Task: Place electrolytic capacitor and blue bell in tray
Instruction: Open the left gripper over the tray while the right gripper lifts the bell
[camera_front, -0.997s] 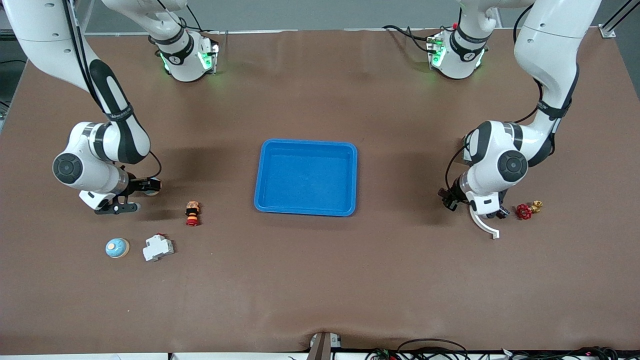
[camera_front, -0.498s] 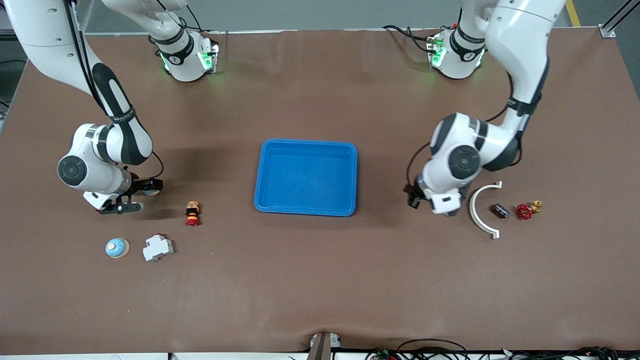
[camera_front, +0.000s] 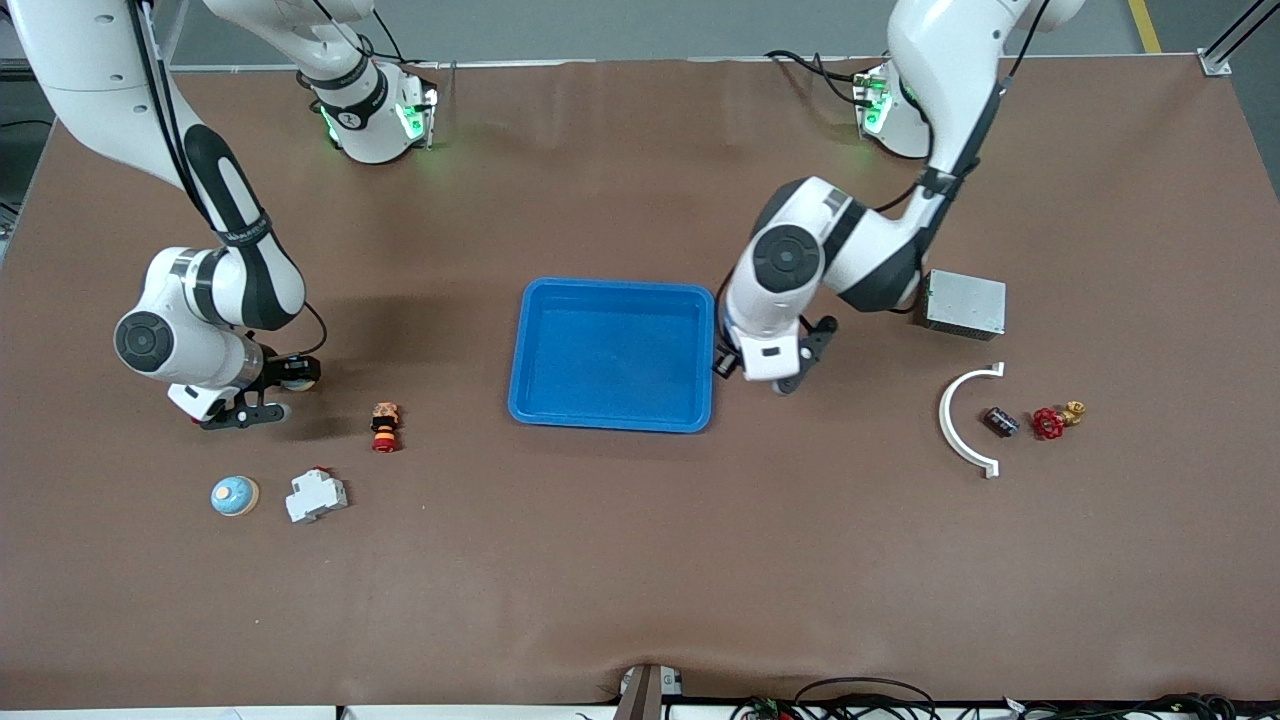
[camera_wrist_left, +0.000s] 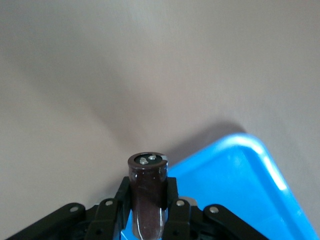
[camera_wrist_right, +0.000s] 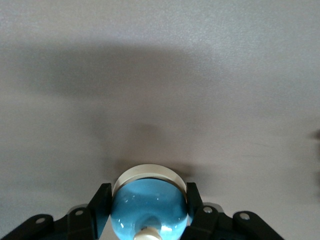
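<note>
Left wrist view: left gripper (camera_wrist_left: 147, 215) clamps capacitor (camera_wrist_left: 147, 192) beside tray (camera_wrist_left: 240, 190); right gripper (camera_wrist_right: 147, 212) apparently grips blue bell (camera_wrist_right: 148, 205).

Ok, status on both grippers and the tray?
Left gripper shut on electrolytic capacitor, at the tray rim. Right gripper shut on blue bell, low at the right arm's end. Nothing in the tray yet.
</note>
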